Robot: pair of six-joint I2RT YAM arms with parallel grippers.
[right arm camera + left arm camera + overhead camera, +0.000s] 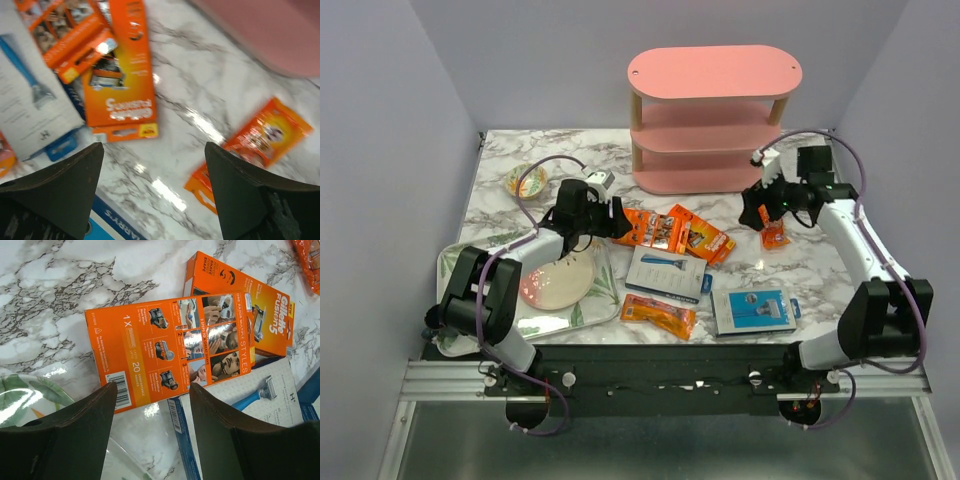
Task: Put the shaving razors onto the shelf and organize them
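Shelf stands at the back of the tabletop, and we count all six razor packs lying flat on the marble in front of it. Two orange ones overlap just in front of the shelf's left half: the barcode pack lies partly over the Fusion pack. The white card sits a step further out from the shelf, with its corner tucked under those two in the left wrist view. Further out again, toward the arm bases, we have the near orange pack and beside it the blue card, roughly in line with the shelf's right half. The right orange pack lies alone in front of the shelf's right end. Left fingers are apart with nothing between them, over the barcode pack's end that points away from the shelf's middle; we can't tell whether they touch it. Right fingers are spread wide and empty above bare marble in front of the shelf's right end, with the right orange pack just beside them; that wrist view is blurred. Well out from the shelf's left end sits the floral tray carrying the pink plate. A small bowl sits left of the shelf.
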